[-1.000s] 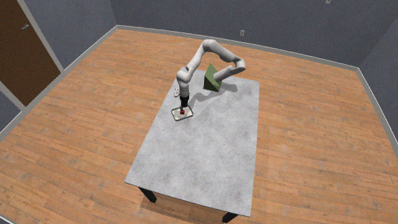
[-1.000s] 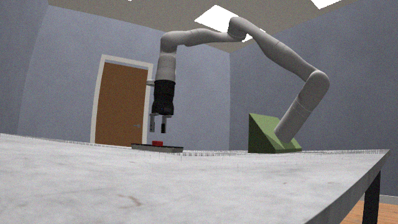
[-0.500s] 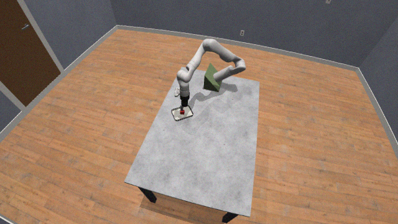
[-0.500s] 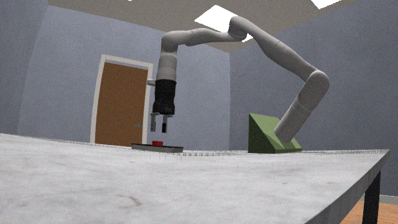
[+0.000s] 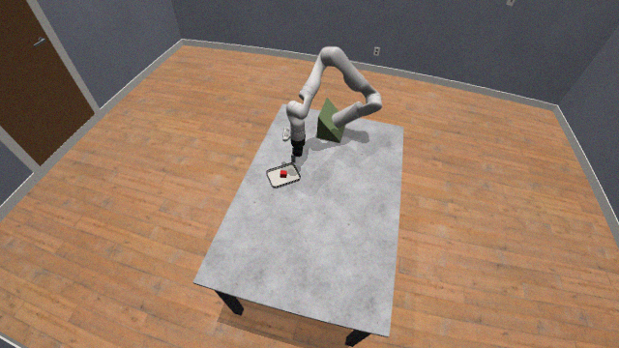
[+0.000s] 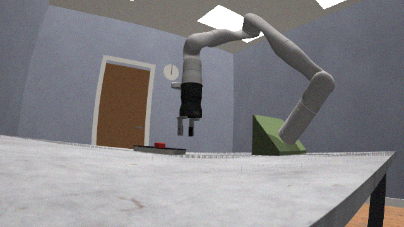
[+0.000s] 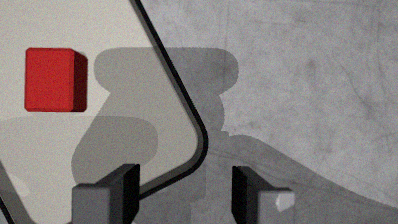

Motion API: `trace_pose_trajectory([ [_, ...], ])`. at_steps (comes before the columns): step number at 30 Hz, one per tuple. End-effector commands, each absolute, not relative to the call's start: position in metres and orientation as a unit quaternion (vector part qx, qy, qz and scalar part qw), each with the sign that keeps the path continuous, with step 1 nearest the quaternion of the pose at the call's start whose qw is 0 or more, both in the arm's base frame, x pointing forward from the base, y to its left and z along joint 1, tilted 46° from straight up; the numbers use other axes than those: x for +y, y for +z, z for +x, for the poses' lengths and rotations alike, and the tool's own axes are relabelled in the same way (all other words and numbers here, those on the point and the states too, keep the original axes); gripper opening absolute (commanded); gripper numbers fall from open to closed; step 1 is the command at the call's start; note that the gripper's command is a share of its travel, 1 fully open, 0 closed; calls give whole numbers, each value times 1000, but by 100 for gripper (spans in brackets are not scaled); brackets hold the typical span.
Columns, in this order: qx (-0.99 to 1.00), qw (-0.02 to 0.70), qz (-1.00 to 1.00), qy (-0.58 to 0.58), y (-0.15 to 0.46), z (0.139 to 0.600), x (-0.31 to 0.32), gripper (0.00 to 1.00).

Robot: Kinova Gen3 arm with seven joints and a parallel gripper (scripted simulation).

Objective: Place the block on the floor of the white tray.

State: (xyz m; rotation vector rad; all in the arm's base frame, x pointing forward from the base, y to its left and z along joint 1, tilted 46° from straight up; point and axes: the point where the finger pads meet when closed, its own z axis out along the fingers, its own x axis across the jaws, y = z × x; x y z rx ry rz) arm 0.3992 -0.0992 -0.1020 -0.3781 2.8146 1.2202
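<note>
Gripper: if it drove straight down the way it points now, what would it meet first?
Probably the tray's dark rim: in the wrist view the open, empty gripper straddles that edge, one finger over the tray floor, the other over the table. The red block sits off to the side.
</note>
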Motion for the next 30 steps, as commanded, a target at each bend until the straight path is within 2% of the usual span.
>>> trace_pose_trajectory([
  [1, 913, 33, -120, 388, -91, 367, -94, 88],
  [9, 913, 33, -120, 388, -77, 315, -82, 88],
  [30, 913, 33, -120, 388, -76, 312, -81, 88],
])
